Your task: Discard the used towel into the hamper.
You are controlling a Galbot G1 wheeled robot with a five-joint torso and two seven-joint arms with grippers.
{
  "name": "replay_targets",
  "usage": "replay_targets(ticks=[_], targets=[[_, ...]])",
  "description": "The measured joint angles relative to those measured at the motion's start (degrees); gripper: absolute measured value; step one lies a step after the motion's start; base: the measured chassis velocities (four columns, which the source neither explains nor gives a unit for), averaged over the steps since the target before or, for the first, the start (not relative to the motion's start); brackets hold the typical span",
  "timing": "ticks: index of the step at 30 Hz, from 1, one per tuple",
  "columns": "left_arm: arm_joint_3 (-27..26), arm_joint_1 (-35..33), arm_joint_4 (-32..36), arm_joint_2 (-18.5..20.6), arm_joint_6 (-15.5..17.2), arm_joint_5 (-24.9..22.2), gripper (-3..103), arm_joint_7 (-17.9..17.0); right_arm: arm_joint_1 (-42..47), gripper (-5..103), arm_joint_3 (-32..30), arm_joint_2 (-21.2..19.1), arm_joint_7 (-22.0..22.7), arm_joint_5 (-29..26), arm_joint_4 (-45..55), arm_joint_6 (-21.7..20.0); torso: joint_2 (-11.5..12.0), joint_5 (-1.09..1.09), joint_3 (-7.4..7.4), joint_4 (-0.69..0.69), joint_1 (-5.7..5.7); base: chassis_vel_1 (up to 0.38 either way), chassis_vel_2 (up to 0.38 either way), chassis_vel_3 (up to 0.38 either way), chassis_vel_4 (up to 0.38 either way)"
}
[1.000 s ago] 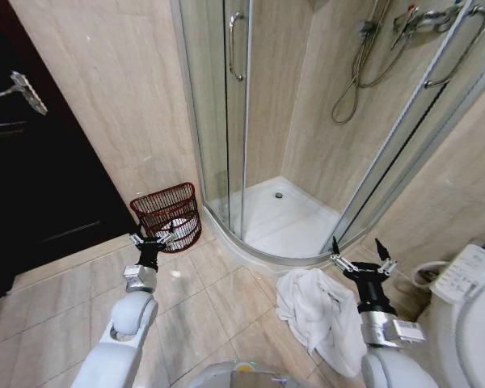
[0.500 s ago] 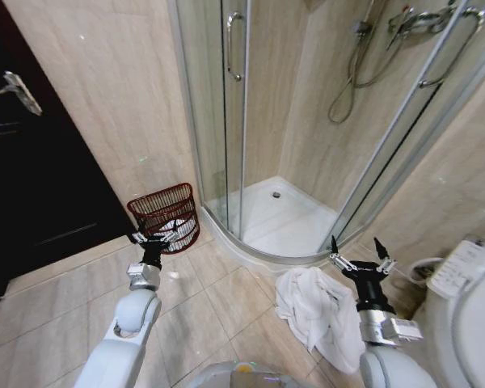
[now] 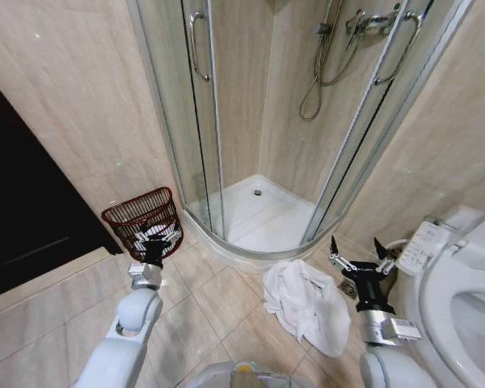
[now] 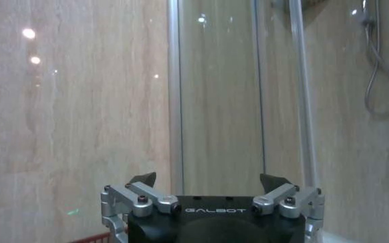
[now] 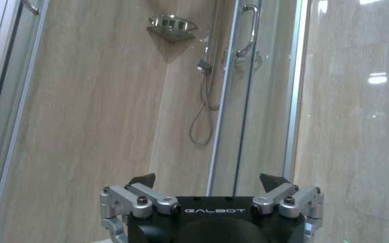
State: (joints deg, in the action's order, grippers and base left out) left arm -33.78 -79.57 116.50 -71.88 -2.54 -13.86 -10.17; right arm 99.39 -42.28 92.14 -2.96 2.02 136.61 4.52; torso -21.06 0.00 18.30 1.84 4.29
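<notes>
**View swung right; towel not yet taken up**

Compared with a second ago, the whole head view has shifted: the dark door is seen less and the toilet more, so a turn of the robot is inferred, not a move of the things. The towel is left crumpled on the floor by the shower tray's curved edge, just beside the right gripper, whose fingers are spread wide and empty. The left gripper, fingers likewise parted, is held before the hamper at the wall. The pick-up is judged still ahead.
</notes>
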Motion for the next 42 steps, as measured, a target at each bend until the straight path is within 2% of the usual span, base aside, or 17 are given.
replay_targets(ticks=[7,14,20,24,28,30,35,40,42], targets=[[0.40,-0.02,0.29,0.16,-0.80,-0.25,100,-0.46,0.12,100,-0.11,0.00,0.00,-0.03,0.25,0.14,-1.61,0.00,1.02,-0.01,0.57,0.000,0.000,0.000,0.000],[0.46,-0.54,1.40,0.25,0.44,-0.23,100,-0.71,0.06,100,-0.33,0.00,0.05,-0.27,0.87,0.03,-3.29,0.00,2.07,-0.01,1.20,0.000,0.000,0.000,0.000],[-0.02,-0.44,3.34,0.92,3.46,-0.53,100,-0.96,-0.62,100,-0.44,0.00,0.16,-0.54,1.34,-0.63,-4.66,0.00,2.93,-0.01,1.73,0.000,0.000,0.000,0.000],[0.03,-1.34,7.20,2.98,8.73,-5.07,100,0.48,-1.27,100,-0.75,0.00,0.20,-0.42,1.90,-2.14,-6.02,0.00,3.77,-0.01,2.24,0.000,0.000,0.000,0.000],[0.41,-1.23,8.67,3.95,11.28,-5.53,100,0.34,-2.16,100,-1.14,0.00,0.19,-0.39,2.63,-4.29,-7.01,0.00,4.38,-0.01,2.61,0.000,0.000,0.000,0.000],[0.31,-1.23,8.72,4.23,11.49,-4.89,100,0.24,-2.66,100,-1.19,0.00,0.19,-0.38,2.73,-5.09,-7.28,0.00,4.52,-0.01,2.74,0.000,0.000,0.000,0.000],[-2.62,-0.44,6.95,4.60,10.31,-0.67,100,0.01,-4.56,100,-1.23,0.00,0.12,-0.36,2.37,-6.92,-8.47,-0.01,5.25,-0.01,3.20,0.000,0.000,0.000,0.000],[-6.92,-0.53,6.17,3.37,11.78,0.43,100,-0.75,-5.19,100,-1.01,-0.01,-1.23,-1.23,2.69,-8.40,-9.74,-0.01,6.05,-0.02,3.69,0.000,0.000,0.000,0.000],[-9.69,-2.01,6.87,2.29,12.27,0.43,100,-0.15,-5.41,100,-0.61,-1.19,-1.20,-2.53,2.66,-8.97,-10.41,0.00,6.45,-0.01,3.94,0.000,0.000,0.000,0.000]])
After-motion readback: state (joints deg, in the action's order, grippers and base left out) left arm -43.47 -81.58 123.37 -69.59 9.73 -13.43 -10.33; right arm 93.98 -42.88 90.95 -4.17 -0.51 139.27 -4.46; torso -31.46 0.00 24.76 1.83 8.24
